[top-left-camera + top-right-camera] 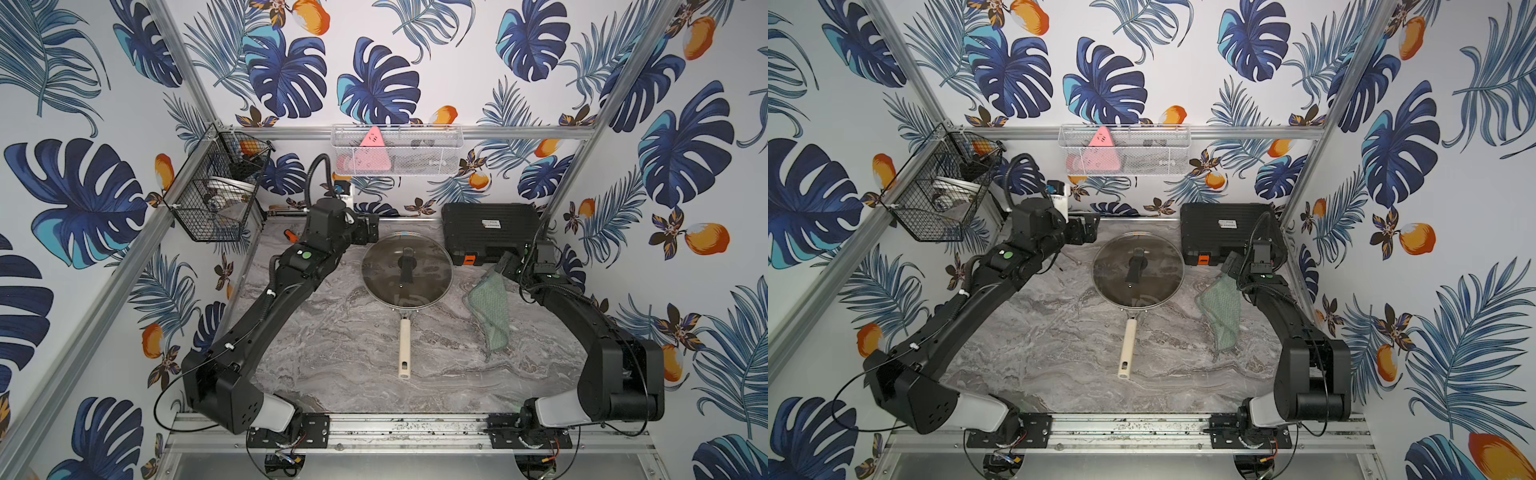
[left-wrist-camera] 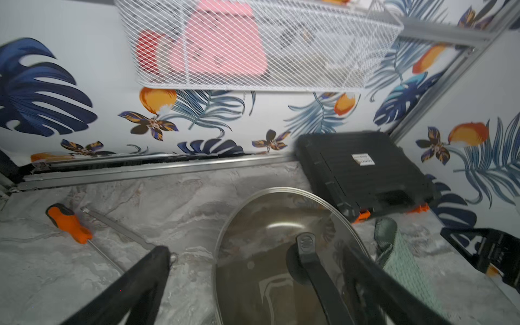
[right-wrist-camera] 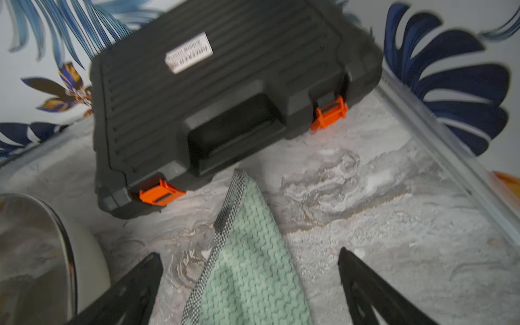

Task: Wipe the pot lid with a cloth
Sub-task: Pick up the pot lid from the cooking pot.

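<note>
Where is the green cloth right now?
In both top views the cloth lies on the table, to the robot's right of the pot lid, in front of the black tool case, with the open right gripper over its far corner.

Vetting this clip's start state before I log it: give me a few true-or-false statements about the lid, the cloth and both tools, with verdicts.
1. The lid sits on the frying pan. True.
2. The right tool is clamped on the cloth. False: its jaws stand open, one on each side of the cloth.
3. The cloth lies on the lid. False: it is beside the lid, on the right arm's side.
4. A black case with orange latches stands beyond the cloth. True.
5. The left tool is open. True.
</note>
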Available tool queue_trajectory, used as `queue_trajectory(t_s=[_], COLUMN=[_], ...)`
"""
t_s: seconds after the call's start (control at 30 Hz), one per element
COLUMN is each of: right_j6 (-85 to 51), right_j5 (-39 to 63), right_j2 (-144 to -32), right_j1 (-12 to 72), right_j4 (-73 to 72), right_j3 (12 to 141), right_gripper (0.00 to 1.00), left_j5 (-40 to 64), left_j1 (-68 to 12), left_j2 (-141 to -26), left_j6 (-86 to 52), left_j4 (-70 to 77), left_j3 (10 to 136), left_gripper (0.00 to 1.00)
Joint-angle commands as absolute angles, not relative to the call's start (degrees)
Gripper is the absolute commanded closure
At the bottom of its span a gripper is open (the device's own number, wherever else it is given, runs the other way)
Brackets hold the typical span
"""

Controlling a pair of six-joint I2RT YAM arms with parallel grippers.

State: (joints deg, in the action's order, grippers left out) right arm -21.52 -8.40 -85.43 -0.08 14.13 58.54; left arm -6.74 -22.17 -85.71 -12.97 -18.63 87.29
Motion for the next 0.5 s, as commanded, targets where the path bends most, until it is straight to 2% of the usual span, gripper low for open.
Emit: queue_trajectory(t_s=[0.0,0.13,0.47], right_j6=[-23.0,-22.7,-22.5], right_j5=[-4.4,-3.0,-2.6], right_j2=[-87.3,-88.0,-85.8], right_j1=[0.2,0.4,1.1], right_j4=[24.8,26.5,25.9], right_j3=[60.4,60.7,55.8], right_gripper=[0.00,0.00,0.00], left_j5=[-11.7,-12.6,-15.9], left_j1=[-25.2,-27.9,-33.8], left_j2=[-90.9,-97.4,-105.9], left_j6=[-11.1,-10.7,-11.6], left_j4=[-31.7,-35.1,-32.5], left_j3=[93.7,99.7,102.4], left_gripper=[0.01,0.03,0.06])
